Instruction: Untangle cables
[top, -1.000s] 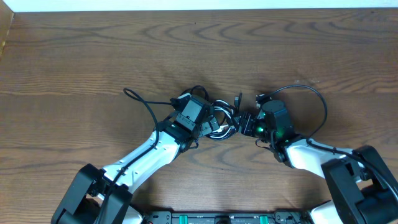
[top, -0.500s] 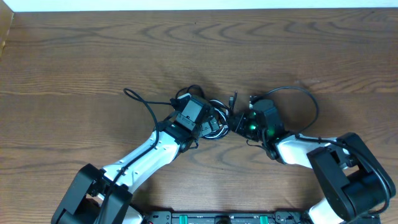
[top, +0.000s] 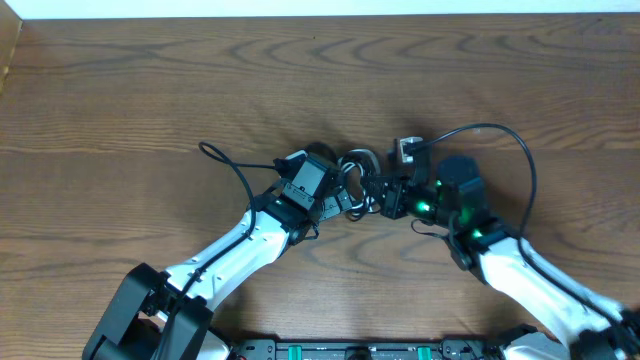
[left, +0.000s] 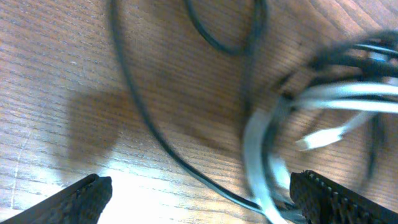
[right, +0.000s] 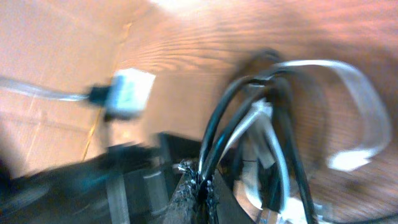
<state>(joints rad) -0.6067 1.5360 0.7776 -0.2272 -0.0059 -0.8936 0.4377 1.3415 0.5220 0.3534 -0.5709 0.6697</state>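
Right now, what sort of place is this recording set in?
Likely a robot test bench: a wood-grain table, left arm and right arm based at its near edge, a small tangle of cables between them.

The cables (top: 352, 180) are bunched in one tangle being lifted off the worktop (top: 150, 80), near its middle. The tangle is flanked by both arms, with the left tool (top: 338, 200) set against its left side and the right tool (top: 383, 197) against its right side. Two strands are caught between the tips of the right tool and run up from it into the loops beyond. A cable is trailed leftwards from the left arm's own wrist. A plug end (top: 405, 148) is seen just behind the right tool.
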